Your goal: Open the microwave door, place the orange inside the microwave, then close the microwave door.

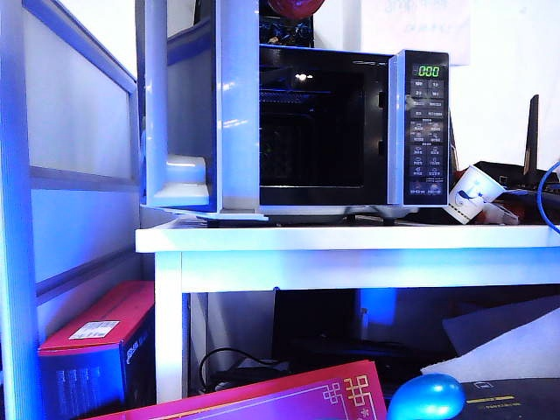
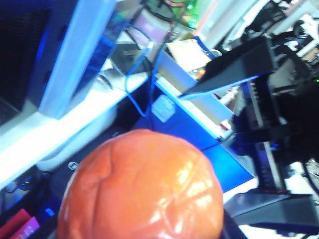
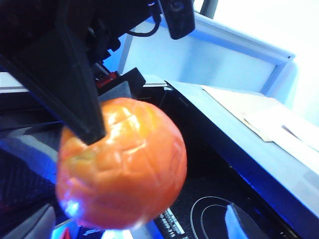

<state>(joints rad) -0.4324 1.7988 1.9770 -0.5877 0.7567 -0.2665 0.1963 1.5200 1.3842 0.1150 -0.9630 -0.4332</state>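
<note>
The microwave point(image 1: 350, 114) stands on the white table point(image 1: 350, 238), its door point(image 1: 201, 105) swung wide open to the left and the dark cavity showing. Neither arm appears in the exterior view, but part of the orange shows at its top edge. The shiny orange point(image 2: 142, 189) fills the near part of the left wrist view, with my left gripper point(image 2: 142, 214) shut on it. In the right wrist view a black finger point(image 3: 75, 89) of that gripper presses on the orange point(image 3: 124, 169). My right gripper point(image 2: 204, 149) stands beside the fruit with its two fingers spread open and nothing between them.
A paper cup point(image 1: 472, 192) lies tilted on the table right of the microwave. Below the table are a red box point(image 1: 96, 341), a red-pink board point(image 1: 289, 398), a glossy blue rounded object point(image 1: 426, 396) and cables point(image 1: 227, 359). A panel wall stands at the left.
</note>
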